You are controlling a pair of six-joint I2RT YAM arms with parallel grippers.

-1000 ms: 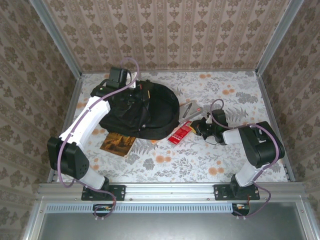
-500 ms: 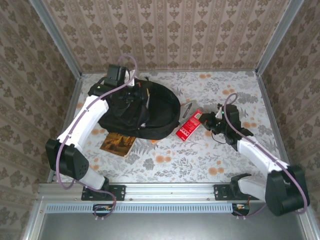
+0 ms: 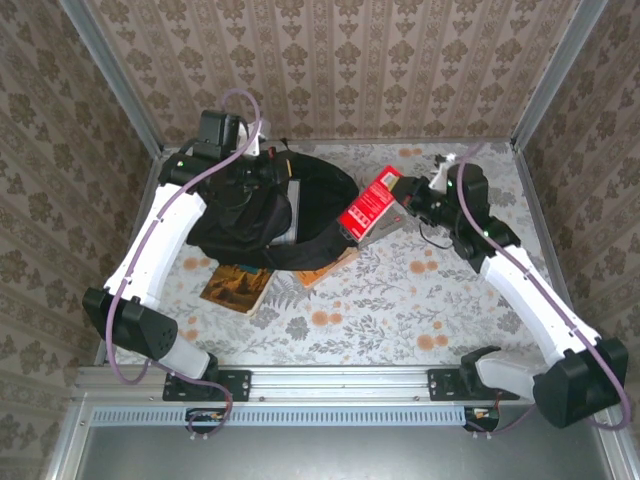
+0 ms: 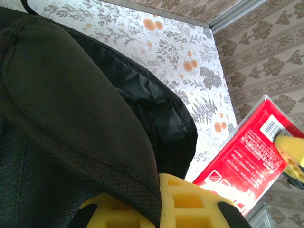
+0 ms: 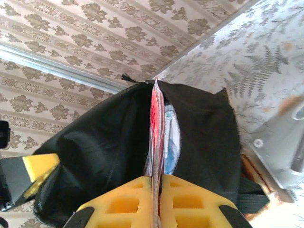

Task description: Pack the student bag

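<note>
the big soft black fabric backpack (image 3: 315, 205) is plain black all over, with a mesh weave up close. the flat glossy red packet (image 3: 368, 207) has white print and a white barcode patch. my left finger pads (image 4: 185, 204) and right finger pads (image 5: 123, 204) are yellow foam. the white tablecloth (image 3: 400, 310) has grey ferns and orange blossoms. the beige wallpaper (image 3: 380, 60) is striped damask. the small flat book (image 3: 237, 287) is brown-gold.

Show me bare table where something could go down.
Bare table runs along the near edge, from the brown book to the right arm. A smaller patch lies at the far right corner. Crowded around the student bag and the held red book.
</note>
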